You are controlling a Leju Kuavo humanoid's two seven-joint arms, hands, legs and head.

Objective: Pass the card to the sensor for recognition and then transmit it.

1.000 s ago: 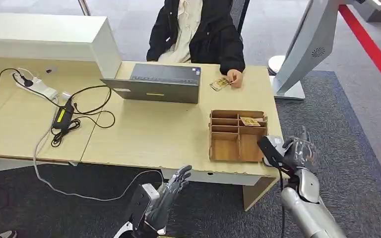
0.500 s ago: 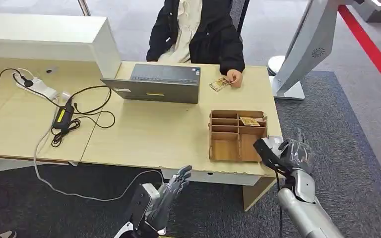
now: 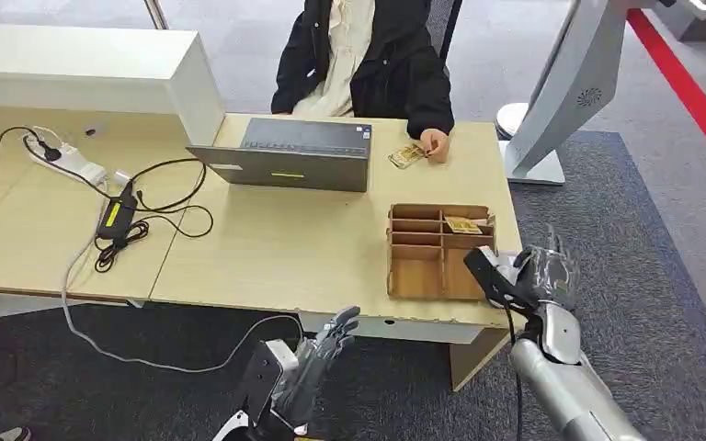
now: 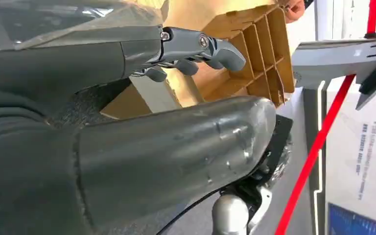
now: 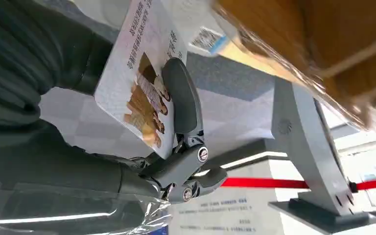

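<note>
Right now my right robot hand (image 3: 540,276), lower right of the frame beside the wooden tray (image 3: 439,250), pinches the thin white printed card (image 5: 139,83); light, stiff, slick, so I'd judge edge grip safest. Left robot hand (image 3: 317,360) hangs open.

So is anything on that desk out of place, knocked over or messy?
Nothing looks spilled or damaged. The brown wooden divided tray sits squarely near the light wooden desk's edge. Only the black cables by the white power strip lie loosely tangled.
</note>
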